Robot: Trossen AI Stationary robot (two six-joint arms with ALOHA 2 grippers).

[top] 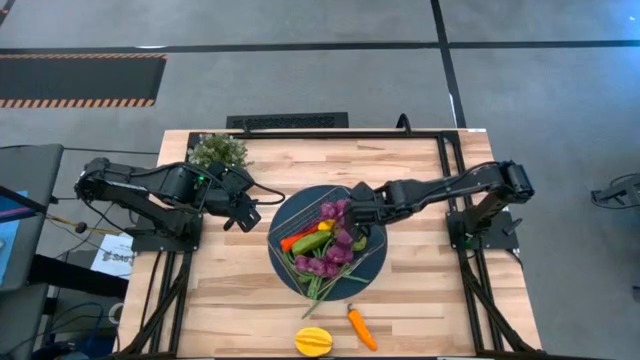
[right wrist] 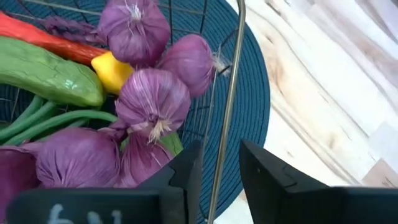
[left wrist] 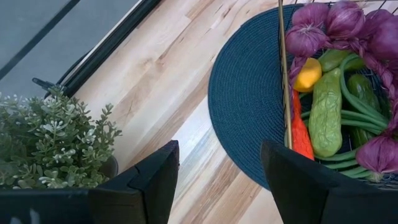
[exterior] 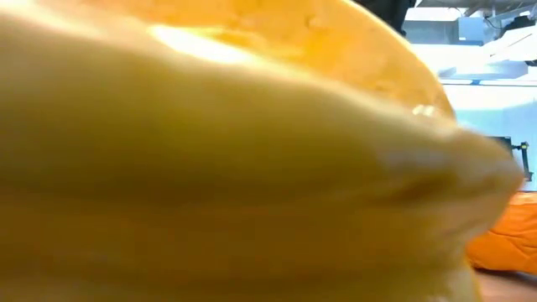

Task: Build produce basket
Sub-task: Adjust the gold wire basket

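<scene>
Two end effectors are flanking the basket (top: 327,243) on the desk (top: 240,300).
Right end effector (right wrist: 219,163) is straddling the basket's rim, slightly parted, gripping nothing; left end effector (left wrist: 219,180) is hovering released beside the mat (left wrist: 245,106); produce (right wrist: 152,99) is filling the basket.

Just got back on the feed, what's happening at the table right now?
The basket sits on the round blue mat, already holding the purple garlic-like string, a cucumber, green beans, a red-orange piece and a small yellow piece. The right claw is at the basket's far rim, its fingers partly apart on either side of the wire. The left claw waits open beside the mat, near the potted plant. A yellow ribbed fruit and a carrot lie on the table's near edge.
</scene>
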